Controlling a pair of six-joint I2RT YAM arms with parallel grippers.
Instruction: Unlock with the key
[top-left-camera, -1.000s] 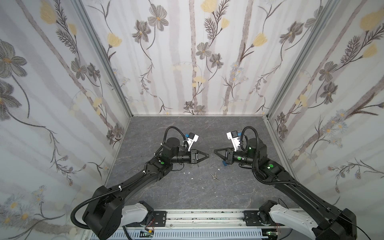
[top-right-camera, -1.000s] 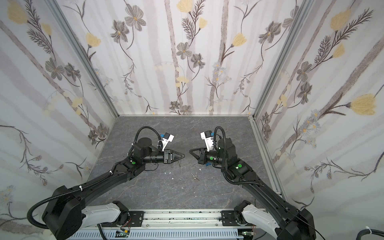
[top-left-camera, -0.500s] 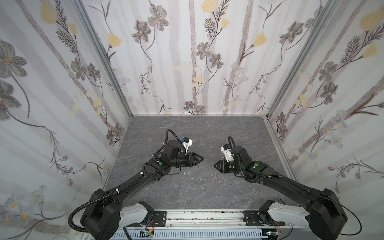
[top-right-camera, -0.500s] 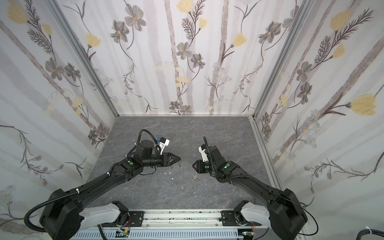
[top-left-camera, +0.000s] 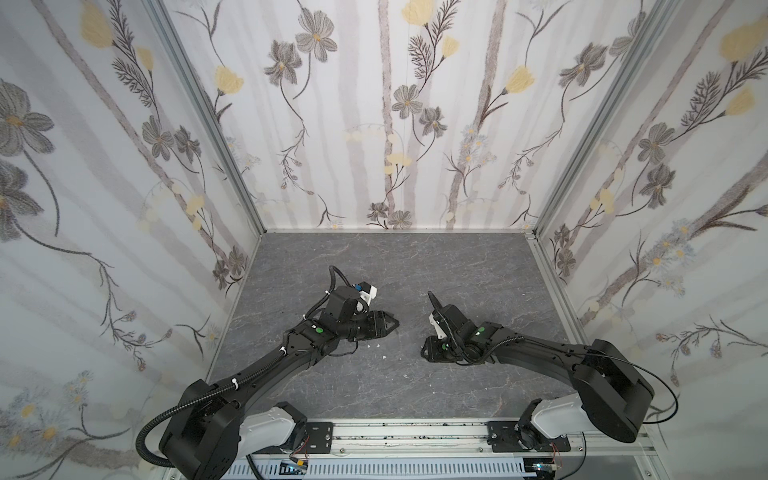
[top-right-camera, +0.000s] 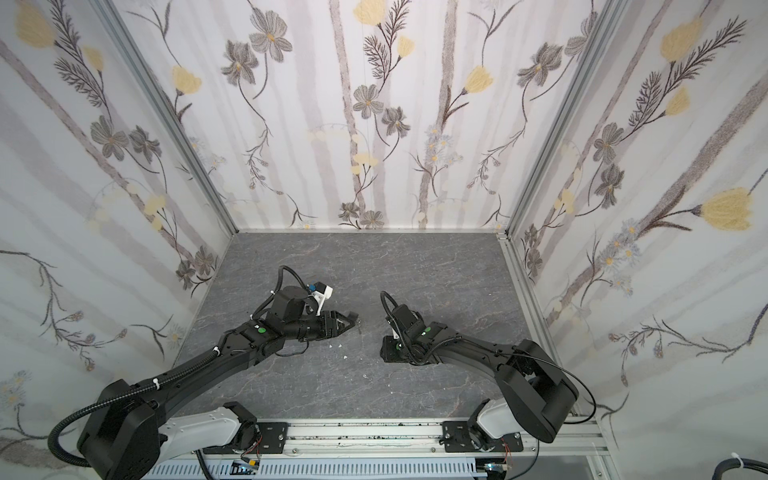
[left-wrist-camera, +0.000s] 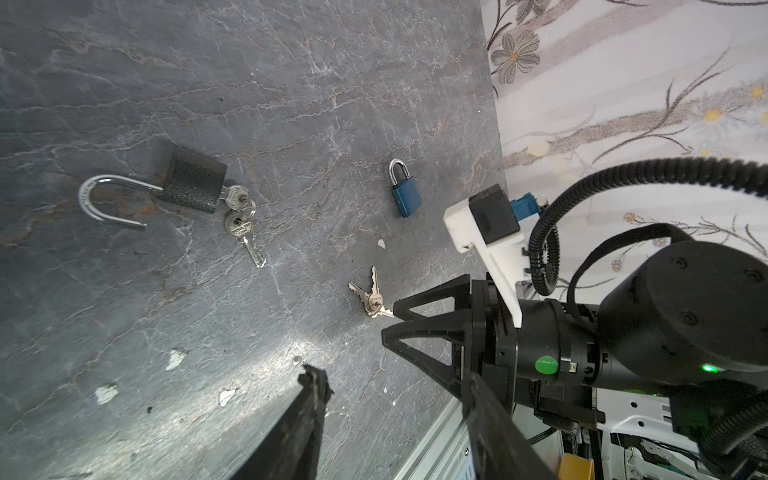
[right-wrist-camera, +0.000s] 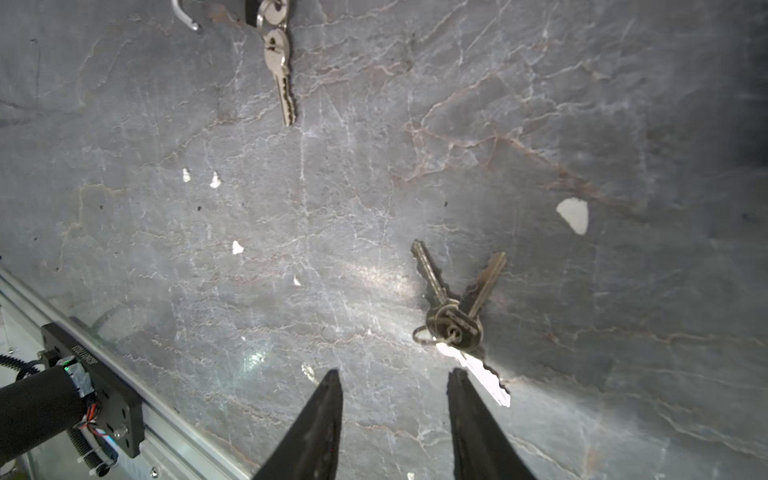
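Grey veined tabletop (top-left-camera: 415, 270) holds black padlock (left-wrist-camera: 193, 181); floral walls (top-left-camera: 374, 124) surround.

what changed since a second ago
The right gripper sank from a raised pose and drew back toward the near rail, now low over the table just behind the loose keys. The left gripper eased down and back slightly. Both jaws opened; whether anything was let go is too small to tell. The keys lie where they were.
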